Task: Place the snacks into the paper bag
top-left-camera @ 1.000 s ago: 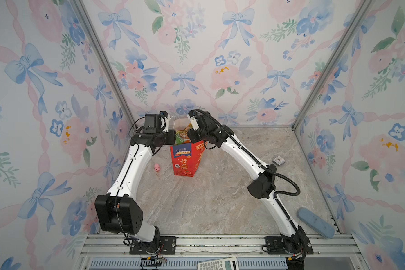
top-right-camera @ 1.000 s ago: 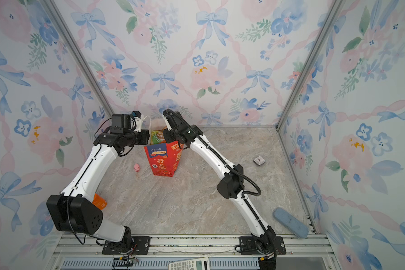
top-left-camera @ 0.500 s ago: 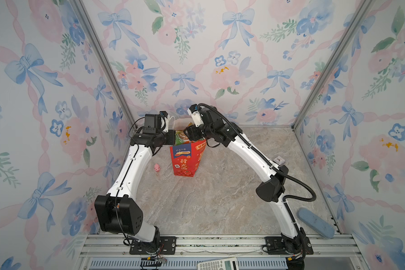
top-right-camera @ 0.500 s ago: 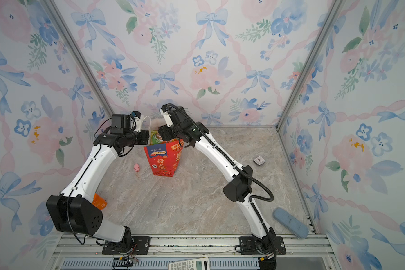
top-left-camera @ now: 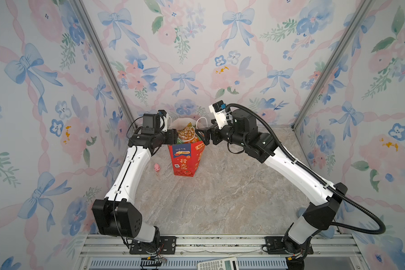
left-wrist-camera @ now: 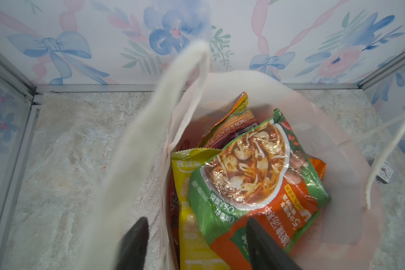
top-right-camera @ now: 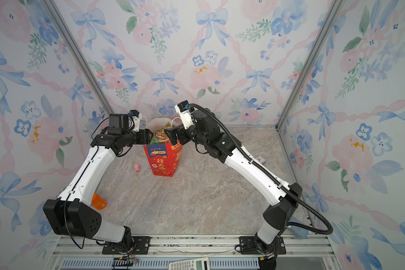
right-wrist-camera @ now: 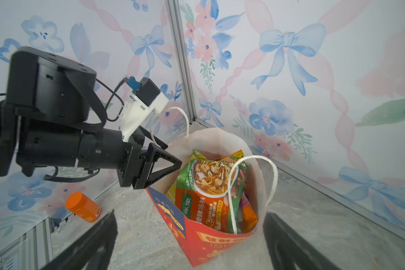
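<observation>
At the mouth of the paper bag [top-left-camera: 184,161], the left gripper [left-wrist-camera: 196,222] and the right gripper [right-wrist-camera: 190,214] both stand spread apart, grasping nothing; snacks [left-wrist-camera: 255,175] lie inside.

Pulled black right gripper [top-left-camera: 201,138] back from mouth of tall red paper bag [top-left-camera: 185,161], jaws spread wide; parted jaws of black left gripper [left-wrist-camera: 196,221] too.

Tiny pink toy [top-left-camera: 157,167] standing on marble tabletop [top-left-camera: 220,198], near left pincer [right-wrist-camera: 174,155], down below it and a bit toward arm-base side. Orange jar [right-wrist-camera: 83,207] lying on side, well apart from same pincer, over by side wall. Small flat tile [top-right-camera: 260,159] well apart from right pincer [top-left-camera: 202,138], out toward far side wall. Calculator [top-left-camera: 218,265] way off from both pincers, at front rail [top-left-camera: 220,243]. Bow-and-flower wallpaper [top-left-camera: 197,58] all round.
</observation>
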{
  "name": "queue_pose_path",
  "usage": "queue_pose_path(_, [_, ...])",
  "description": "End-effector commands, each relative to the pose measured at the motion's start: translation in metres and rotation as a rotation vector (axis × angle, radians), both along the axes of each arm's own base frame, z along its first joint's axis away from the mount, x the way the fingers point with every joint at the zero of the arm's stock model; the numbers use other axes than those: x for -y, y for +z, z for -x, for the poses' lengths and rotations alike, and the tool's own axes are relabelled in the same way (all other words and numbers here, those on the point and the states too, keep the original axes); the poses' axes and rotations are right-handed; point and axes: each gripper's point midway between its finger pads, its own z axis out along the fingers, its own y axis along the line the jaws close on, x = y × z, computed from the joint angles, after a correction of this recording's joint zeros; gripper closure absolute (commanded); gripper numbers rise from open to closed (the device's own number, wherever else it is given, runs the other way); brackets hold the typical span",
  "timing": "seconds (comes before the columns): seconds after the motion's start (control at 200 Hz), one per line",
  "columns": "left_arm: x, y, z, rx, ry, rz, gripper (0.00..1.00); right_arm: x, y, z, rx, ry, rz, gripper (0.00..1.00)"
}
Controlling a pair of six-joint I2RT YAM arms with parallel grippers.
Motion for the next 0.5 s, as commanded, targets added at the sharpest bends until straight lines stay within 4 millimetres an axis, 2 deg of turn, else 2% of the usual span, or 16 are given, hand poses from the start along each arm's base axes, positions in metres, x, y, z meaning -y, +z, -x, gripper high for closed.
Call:
queue_pose_path(0.0, [-0.008,0.016,0.009,0.044,0.029,-0.005,0.07,0.033,0.025,-0.003,0.089,-0.084,-0.057,0.03])
queue_pose_path(0.03, [-0.009,0.018,0.011,0.049,0.032,-0.007,0.02,0.039,0.024,-0.002,0.090,-0.095,-0.060,0.03])
queue_pose_path(0.17, [-0.012,0.025,0.022,0.068,0.051,0.003,0.02,0.071,0.020,-0.006,0.081,-0.151,-0.088,0.03])
queue_pose_path(0.265, [-0.014,0.037,0.031,0.120,0.069,0.019,0.02,0.094,0.011,-0.009,0.060,-0.194,-0.093,0.03])
queue_pose_path(0.36, [-0.023,0.055,0.044,0.207,0.120,0.022,0.02,0.123,-0.008,-0.014,0.029,-0.265,-0.078,0.03])
queue_pose_path(0.495, [-0.045,0.083,0.077,0.412,0.238,0.047,0.02,0.169,-0.056,-0.019,-0.039,-0.381,-0.040,0.04])
